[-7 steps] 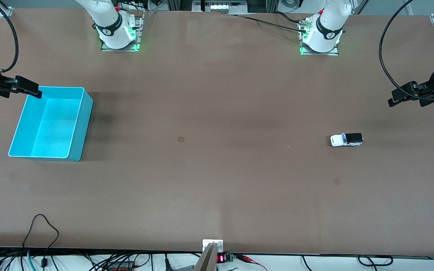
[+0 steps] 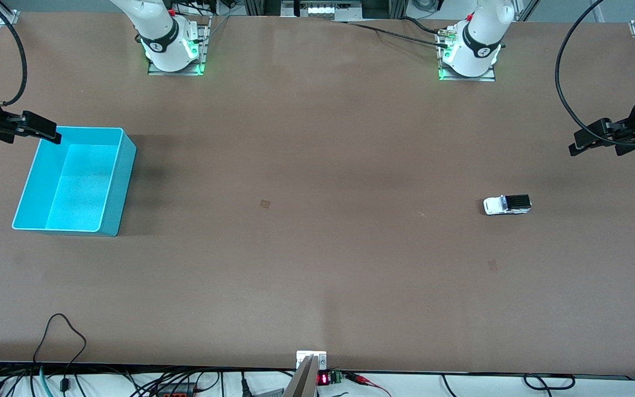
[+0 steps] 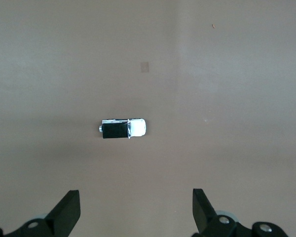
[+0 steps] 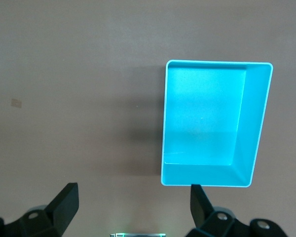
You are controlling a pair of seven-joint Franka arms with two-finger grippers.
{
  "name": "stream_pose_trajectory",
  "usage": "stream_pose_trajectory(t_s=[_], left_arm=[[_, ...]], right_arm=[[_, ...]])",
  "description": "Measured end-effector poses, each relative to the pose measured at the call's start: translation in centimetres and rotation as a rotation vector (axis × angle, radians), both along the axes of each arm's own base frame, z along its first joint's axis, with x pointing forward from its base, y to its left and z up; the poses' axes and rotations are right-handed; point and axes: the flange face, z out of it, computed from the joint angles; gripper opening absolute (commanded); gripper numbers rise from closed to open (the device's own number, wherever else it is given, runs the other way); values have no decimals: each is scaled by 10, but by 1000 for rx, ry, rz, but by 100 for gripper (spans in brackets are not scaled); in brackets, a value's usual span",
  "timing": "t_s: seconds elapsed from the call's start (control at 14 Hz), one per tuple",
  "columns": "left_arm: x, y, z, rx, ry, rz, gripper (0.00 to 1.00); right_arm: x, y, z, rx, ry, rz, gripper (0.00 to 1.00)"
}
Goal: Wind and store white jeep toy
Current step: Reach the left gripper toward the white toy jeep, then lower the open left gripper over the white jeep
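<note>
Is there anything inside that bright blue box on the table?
Nothing shows inside the turquoise bin: the front and right wrist views look down onto its bare floor. The white jeep toy sits on the table, toward the left arm's end. Nothing covers the bin.

The left claw [image 2: 575,146] is held in the air at the left arm's end of the bench, its fingers [image 3: 66,215] spread wide with nothing gripped. The right claw [image 2: 50,132] is held in the air at the right arm's end, its fingers [image 4: 64,203] likewise parted and empty.
</note>
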Motion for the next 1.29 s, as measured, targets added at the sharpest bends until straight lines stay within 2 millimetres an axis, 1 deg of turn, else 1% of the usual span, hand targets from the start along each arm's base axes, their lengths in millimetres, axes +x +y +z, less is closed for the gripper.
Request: stream_pose_trajectory(t_s=[0.14, 0.29, 0.57, 0.79, 1.0, 1.15, 1.29], left_arm=[[1, 0, -4, 0, 9, 1, 100], [5, 0, -20, 0, 43, 1, 100], [25, 3, -83, -2, 154, 2, 100], [31, 5, -133, -3, 202, 8, 100], [25, 7, -175, -3, 216, 11, 100], [18, 8, -203, -9, 217, -46, 100], [9, 15, -233, -19, 209, -115, 100]], right_arm=[[0, 0, 0, 0, 0, 0, 100], [0, 0, 0, 0, 0, 0, 100], [0, 0, 0, 0, 1, 0, 100], [0, 0, 0, 0, 1, 0, 100], [0, 0, 0, 0, 1, 0, 100], [0, 0, 0, 0, 1, 0, 100], [0, 0, -1, 0, 2, 0, 100]])
